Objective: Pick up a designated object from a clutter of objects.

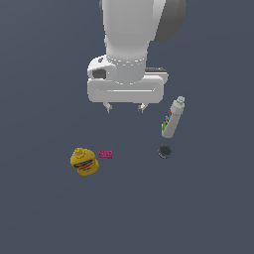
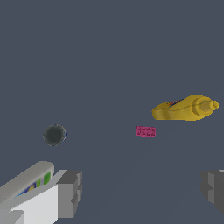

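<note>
The tiny flat magenta-pink brick (image 1: 105, 154) lies on the grey floor just to the exterior view's right of the yellow mustard bottle (image 1: 84, 161). The small dark round disc (image 1: 164, 151) lies farther to the exterior view's right, below the white bottle with a colourful label (image 1: 172, 117), which lies tilted. My gripper (image 1: 125, 107) hangs open and empty above the floor, behind the brick and clear of everything. In the wrist view the brick (image 2: 145, 131) sits between the mustard bottle and the disc (image 2: 54, 134); the white bottle (image 2: 27, 183) is partly hidden behind one of the fingers (image 2: 69, 193).
The floor is a plain dark grey surface (image 1: 44, 74) with no edges or walls in view. The four objects lie in a loose row in front of the arm.
</note>
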You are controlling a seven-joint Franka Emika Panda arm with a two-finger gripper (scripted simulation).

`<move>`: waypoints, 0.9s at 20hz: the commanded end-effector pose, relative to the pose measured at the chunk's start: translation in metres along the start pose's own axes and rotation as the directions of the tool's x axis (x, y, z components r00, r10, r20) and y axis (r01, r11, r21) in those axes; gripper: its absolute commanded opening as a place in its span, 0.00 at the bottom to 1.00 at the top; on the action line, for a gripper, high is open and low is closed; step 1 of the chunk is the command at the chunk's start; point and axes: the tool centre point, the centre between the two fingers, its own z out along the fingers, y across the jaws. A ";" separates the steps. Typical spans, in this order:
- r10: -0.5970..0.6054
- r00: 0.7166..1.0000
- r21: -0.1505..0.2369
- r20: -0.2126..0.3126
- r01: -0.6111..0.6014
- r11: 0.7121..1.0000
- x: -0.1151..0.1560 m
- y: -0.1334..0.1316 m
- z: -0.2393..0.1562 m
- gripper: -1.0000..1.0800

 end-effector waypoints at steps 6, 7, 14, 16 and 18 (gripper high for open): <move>0.011 1.000 0.012 -0.006 -0.011 1.000 -0.001 0.002 -0.003 0.96; 0.016 1.000 0.017 -0.008 -0.016 1.000 -0.002 0.003 -0.004 0.96; 0.035 0.999 0.030 -0.014 -0.035 0.999 -0.004 0.004 -0.008 0.96; 0.029 0.999 0.028 -0.013 -0.029 0.999 -0.003 0.005 -0.007 0.96; 0.019 1.000 0.027 -0.013 -0.019 0.999 -0.003 0.005 -0.005 0.96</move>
